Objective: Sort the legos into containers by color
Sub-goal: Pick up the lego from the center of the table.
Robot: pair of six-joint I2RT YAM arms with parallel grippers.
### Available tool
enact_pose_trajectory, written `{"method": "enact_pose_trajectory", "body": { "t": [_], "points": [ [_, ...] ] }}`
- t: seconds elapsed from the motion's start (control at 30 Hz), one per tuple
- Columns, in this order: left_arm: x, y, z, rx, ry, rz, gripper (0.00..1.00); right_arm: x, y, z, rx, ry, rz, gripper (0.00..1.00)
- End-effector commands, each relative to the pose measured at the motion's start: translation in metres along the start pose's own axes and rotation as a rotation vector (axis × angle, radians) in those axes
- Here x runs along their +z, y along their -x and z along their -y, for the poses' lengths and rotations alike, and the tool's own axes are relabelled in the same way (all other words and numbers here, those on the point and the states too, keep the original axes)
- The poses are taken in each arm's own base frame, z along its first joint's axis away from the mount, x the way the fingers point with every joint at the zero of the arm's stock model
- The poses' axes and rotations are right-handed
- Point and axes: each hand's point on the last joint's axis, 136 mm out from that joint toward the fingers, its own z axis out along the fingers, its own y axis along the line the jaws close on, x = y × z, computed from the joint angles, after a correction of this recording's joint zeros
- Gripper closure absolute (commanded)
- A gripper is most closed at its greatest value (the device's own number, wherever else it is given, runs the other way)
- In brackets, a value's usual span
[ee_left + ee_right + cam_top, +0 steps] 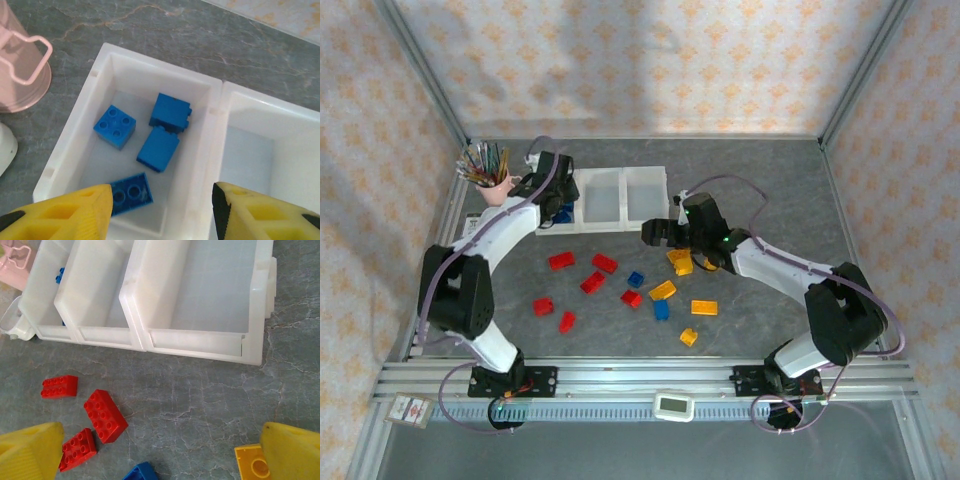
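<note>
Three joined containers (623,200), row running left-right, blue legos (158,149) leftmost

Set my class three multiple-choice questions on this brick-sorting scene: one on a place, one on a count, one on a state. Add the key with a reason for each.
1. The left gripper hangs over: A the left bin; B the middle one; C the right one.
2. How many blue bricks lie in the left bin? A two; B four; C six.
3. The right gripper is: A shut on a brick; B shut on nothing; C open.

Key:
1 A, its wrist view looks down into that bin.
2 B, four can be counted on the bin's floor.
3 C, its jaws stand wide apart with nothing between them.
</note>
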Motion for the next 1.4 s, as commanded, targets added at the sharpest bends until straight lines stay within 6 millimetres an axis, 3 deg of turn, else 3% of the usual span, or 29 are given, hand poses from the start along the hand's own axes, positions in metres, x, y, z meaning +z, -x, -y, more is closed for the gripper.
{"method": "enact_pose_trajectory", "body": {
  "t": [0.0,0.3,0.63,0.93,1.17,1.37],
  "points": [
    [-0.021,-0.025,0.012,0.039,-0.063,-0.05,0.42,-0.013,0.003,0.007,-0.014,-0.035,0.025,0.0],
    [-0.071,-0.093,0.054,0.119,-0.192,-0.104,0.39,-0.023,-0.025,0.033,0.024,-0.072,-0.028,0.0],
    [-0.094,-0.184,0.098,0.222,-0.254,-0.235,0.35,-0.037,-0.058,0.063,0.104,-0.108,-0.069,0.0],
    [-0.077,-0.224,0.112,0.295,-0.229,-0.31,0.34,-0.037,-0.068,0.076,0.142,-0.114,-0.076,0.0],
    [-0.064,-0.247,0.124,0.38,-0.226,-0.352,0.35,-0.042,-0.064,0.075,0.127,-0.121,-0.058,0.0],
    [-0.048,-0.257,0.123,0.433,-0.182,-0.366,0.41,-0.043,-0.063,0.074,0.123,-0.121,-0.057,0.0]
  ]
}}
